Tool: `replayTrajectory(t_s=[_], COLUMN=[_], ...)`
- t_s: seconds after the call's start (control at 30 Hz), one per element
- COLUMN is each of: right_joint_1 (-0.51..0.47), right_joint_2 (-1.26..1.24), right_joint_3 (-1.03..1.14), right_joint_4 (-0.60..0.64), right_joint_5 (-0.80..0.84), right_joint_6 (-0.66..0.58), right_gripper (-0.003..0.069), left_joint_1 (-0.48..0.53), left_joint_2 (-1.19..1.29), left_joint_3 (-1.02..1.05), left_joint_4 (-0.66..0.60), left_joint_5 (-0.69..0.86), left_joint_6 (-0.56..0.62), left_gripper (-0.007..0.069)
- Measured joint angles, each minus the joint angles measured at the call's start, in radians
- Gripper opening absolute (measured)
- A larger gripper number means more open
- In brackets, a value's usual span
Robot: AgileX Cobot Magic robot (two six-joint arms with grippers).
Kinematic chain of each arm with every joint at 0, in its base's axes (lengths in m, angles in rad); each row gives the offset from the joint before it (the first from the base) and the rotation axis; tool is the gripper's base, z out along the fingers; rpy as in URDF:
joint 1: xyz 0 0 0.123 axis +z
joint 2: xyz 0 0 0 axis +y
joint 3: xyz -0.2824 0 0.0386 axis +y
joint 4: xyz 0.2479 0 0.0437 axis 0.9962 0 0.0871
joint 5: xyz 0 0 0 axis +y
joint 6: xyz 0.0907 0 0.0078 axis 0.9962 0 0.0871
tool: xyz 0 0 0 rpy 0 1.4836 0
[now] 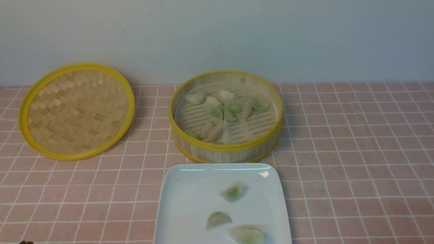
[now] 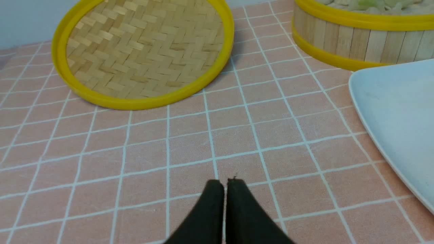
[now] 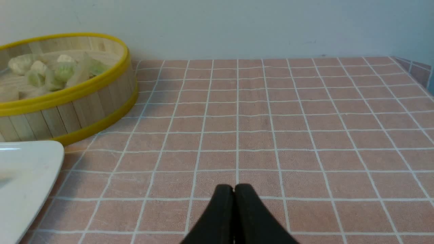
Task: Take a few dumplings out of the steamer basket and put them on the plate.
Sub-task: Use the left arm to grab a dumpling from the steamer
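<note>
The steamer basket (image 1: 226,146) stands in the middle of the pink checked cloth, with several pale dumplings (image 1: 234,105) on its slatted floor. Just in front of it lies the white square plate (image 1: 183,203), carrying three dumplings: one (image 1: 232,192) near its centre, one (image 1: 218,220) lower down, one (image 1: 247,234) at the frame's bottom edge. In the left wrist view my left gripper (image 2: 225,182) is shut and empty over the cloth, the plate (image 2: 393,112) and basket (image 2: 346,39) off to its side. In the right wrist view my right gripper (image 3: 234,187) is shut and empty, away from the basket (image 3: 64,112) and plate (image 3: 23,176).
The flat woven bamboo lid (image 1: 77,111) with its yellow rim lies to the left of the basket, tilted up at the back; it also shows as the lid (image 2: 142,54) in the left wrist view. A pale wall runs behind the table.
</note>
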Motion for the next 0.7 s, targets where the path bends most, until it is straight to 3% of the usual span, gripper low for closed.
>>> replayTrajectory(t_s=[0.7], right_joint_1=[0.0], right_joint_2=[0.0], right_joint_3=[0.0], right_joint_4=[0.0], right_joint_5=[0.0], right_joint_6=[0.0], right_gripper=[-0.0015], left_joint_1=[0.0], left_joint_2=[0.0], left_joint_3=[0.002], left_joint_4=[-0.003], left_joint_5=[-0.03], left_joint_6=[-0.011], left_gripper=[-0.0006])
